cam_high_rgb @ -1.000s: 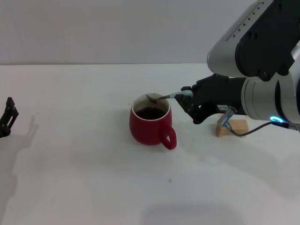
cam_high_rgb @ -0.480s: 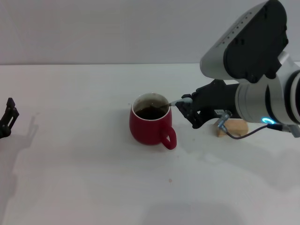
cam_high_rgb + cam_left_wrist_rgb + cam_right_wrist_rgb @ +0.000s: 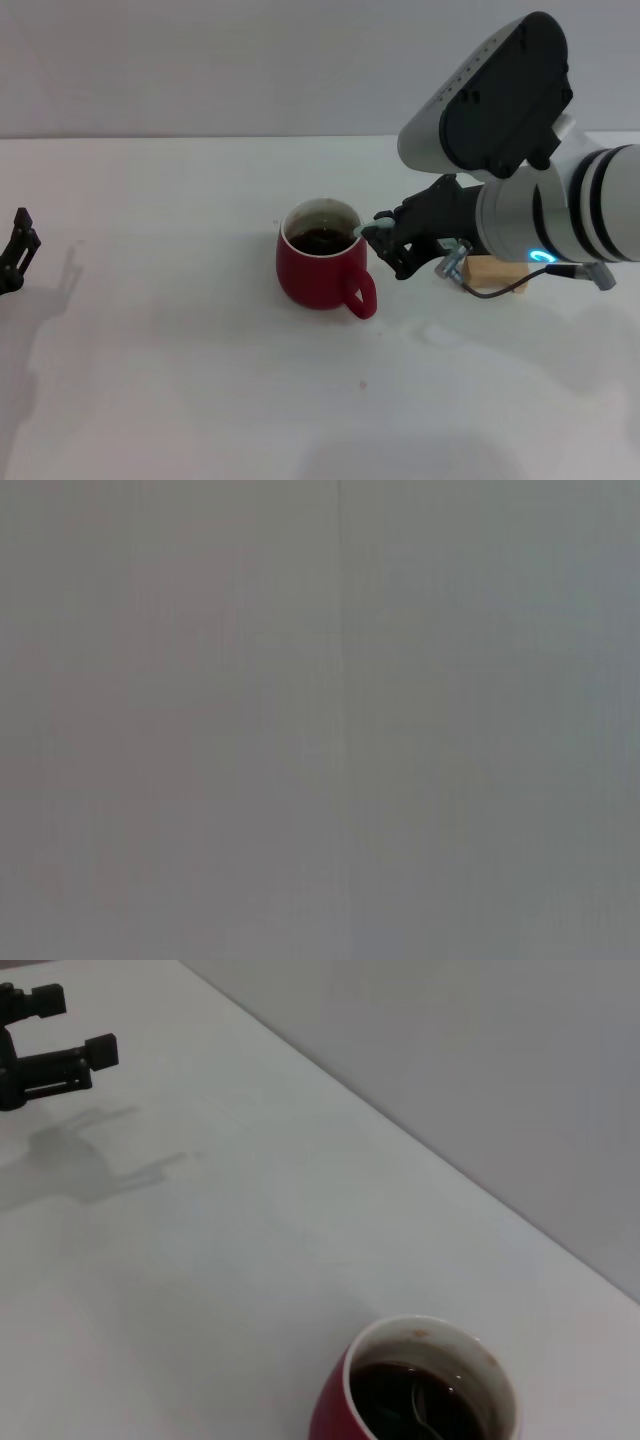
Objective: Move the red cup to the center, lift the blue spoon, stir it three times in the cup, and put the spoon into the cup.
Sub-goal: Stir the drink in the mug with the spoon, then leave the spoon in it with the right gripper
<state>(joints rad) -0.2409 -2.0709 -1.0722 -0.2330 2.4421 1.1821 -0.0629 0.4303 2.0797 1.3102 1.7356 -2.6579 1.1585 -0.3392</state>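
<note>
Near the middle of the smooth white table (image 3: 180,400) sits the red cup (image 3: 318,268), a squat, rounded glossy ceramic mug with a white inside, dark liquid and a loop handle turned toward me. My right gripper (image 3: 380,240) hangs just beside its rim, black fingers pinched on the pale-blue handle of the blue spoon (image 3: 425,1415), whose grey metal bowl dips into the liquid. A tan wooden block (image 3: 497,272) lies behind my right wrist. My left gripper (image 3: 14,252) rests at the table's far left edge, fingers spread apart.
</note>
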